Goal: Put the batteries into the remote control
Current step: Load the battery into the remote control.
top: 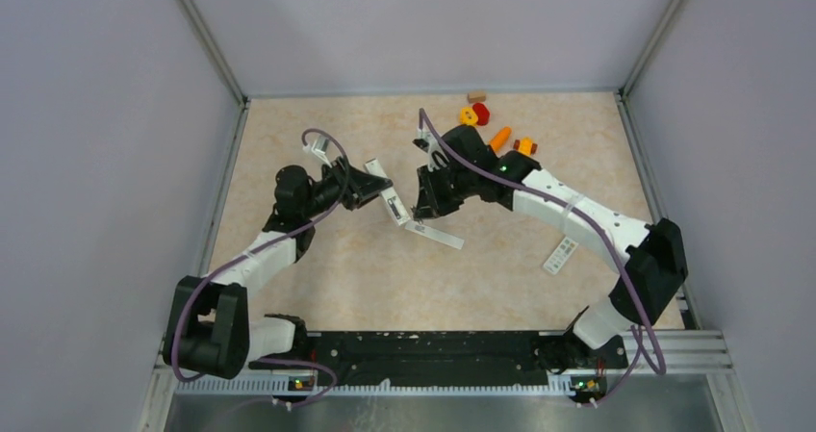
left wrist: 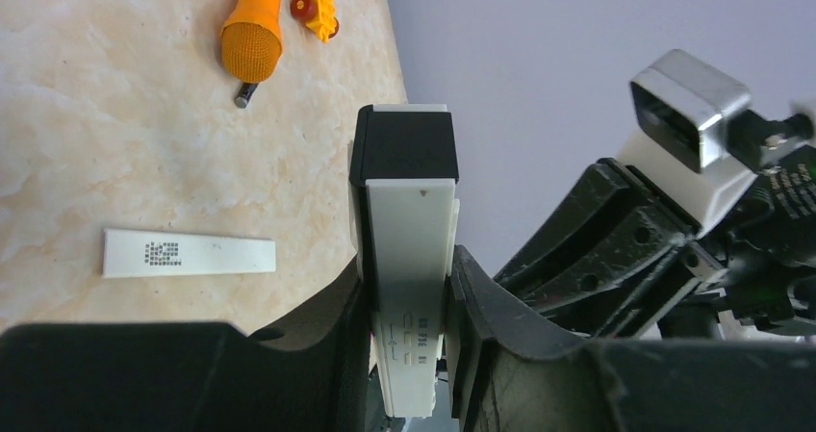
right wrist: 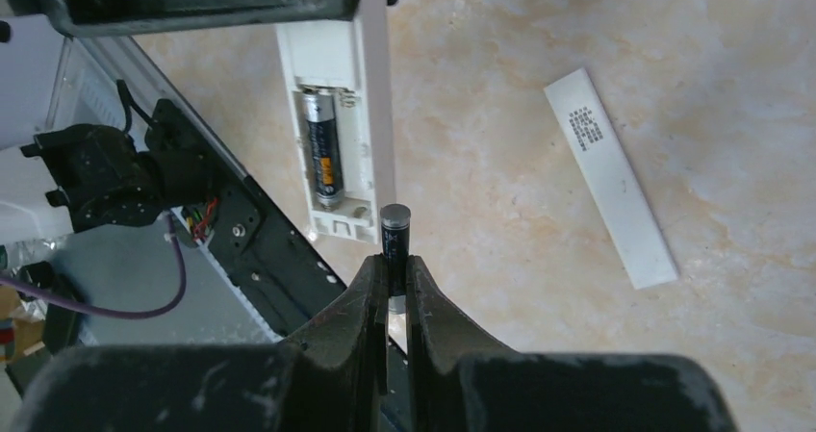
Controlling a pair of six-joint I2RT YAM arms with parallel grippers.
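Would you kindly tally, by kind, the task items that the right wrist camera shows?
batteries: 2
remote control: 1
white cover strip: 1
Total: 4

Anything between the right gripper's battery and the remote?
Nothing. In the right wrist view the battery sits right at the open end of the remote; whether they touch is unclear.

Beige marbled tabletop (top: pixel 318 288) w/ pale lilac walls (top: pixel 96 114) on 3 sides; even light.
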